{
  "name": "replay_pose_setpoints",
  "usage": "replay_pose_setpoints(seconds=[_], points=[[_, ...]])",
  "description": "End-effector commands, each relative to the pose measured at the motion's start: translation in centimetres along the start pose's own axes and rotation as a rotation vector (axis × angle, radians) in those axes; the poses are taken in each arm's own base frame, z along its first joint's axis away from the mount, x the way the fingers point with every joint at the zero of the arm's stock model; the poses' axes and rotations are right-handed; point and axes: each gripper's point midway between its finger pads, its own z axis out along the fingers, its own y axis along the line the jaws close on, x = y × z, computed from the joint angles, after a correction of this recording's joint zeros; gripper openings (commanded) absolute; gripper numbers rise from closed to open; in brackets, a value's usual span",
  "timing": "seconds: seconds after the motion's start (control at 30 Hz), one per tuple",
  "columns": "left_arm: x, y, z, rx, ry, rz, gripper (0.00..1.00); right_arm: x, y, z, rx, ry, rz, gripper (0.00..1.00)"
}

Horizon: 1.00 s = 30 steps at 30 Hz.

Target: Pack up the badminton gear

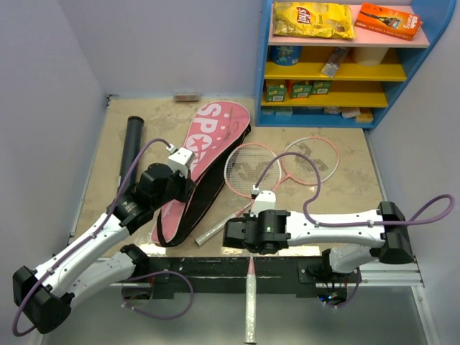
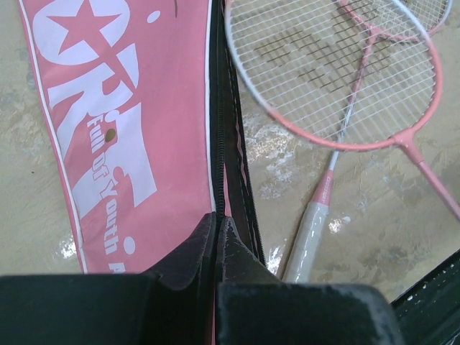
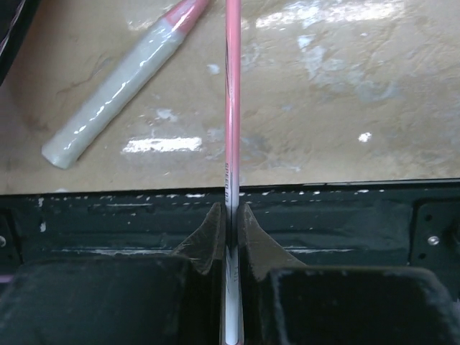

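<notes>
While the right claw (image 3: 228, 237) is clamped shut on the thin pink shaft of the held racket (image 3: 231, 108), the left claw (image 2: 217, 241) is pinched closed on the black zip edge of the pink bag (image 2: 108, 129), partway along its length. Outward from the right claw, the pale handle pokes past the near edge of the counter (image 1: 345, 194), over the black rail (image 1: 215, 277). The shaft runs toward the far edge, to what looks like the nearer of the two heads mid-counter. The second racket (image 1: 213, 230) lies loose just beside it, its handle angled toward the near edge next to the bag's narrow end. Its shaft appears to cross the held racket's strings. The bag lies left of centre, with its wide end toward the far edge. The black tube (image 1: 131, 144) lies along the left edge, well apart from both claws. No shuttlecocks show.

The step in hand, as I read it, is loading the first racket: one claw minds the bag's mouth and the other holds the racket. The next move calls for the left claw to raise the zip edge further until the mouth gapes. The right must keep the racket clear of its neighbour, swing the head round to the opening and slide it in. So thin a shaft may swivel in the grip, so a slow, level carry seems wise.
</notes>
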Motion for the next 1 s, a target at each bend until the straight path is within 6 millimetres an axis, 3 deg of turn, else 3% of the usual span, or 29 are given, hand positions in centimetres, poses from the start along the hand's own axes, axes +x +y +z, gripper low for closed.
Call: replay_pose_setpoints(seconds=[0.0,0.27,0.47,0.63,0.87,0.9,0.97], points=[[-1.2,-0.2,0.2,0.017,-0.053,0.000,0.00,-1.0,3.0,-0.5,-0.051,-0.067,0.012,0.00],[-1.0,-0.8,0.2,0.049,-0.046,-0.002,0.00,-1.2,7.3,0.2,-0.113,-0.098,-0.014,0.00],[-0.3,-1.8,0.0,0.103,-0.019,-0.027,0.00,-2.8,10.7,2.6,-0.186,-0.106,0.003,0.00],[0.6,-2.2,-0.3,0.130,-0.004,-0.046,0.00,-6.5,11.2,5.5,-0.218,-0.138,0.030,0.00],[0.8,-2.9,-0.2,0.166,0.003,-0.053,0.00,-13.5,13.2,9.0,-0.319,-0.241,0.027,0.00],[0.7,-2.9,-0.1,0.170,0.001,-0.053,0.00,-14.3,12.9,10.6,-0.303,-0.244,0.037,0.00],[0.9,-3.1,0.1,0.179,0.009,-0.052,0.00,-15.8,13.6,11.7,-0.338,-0.267,0.053,0.00]])
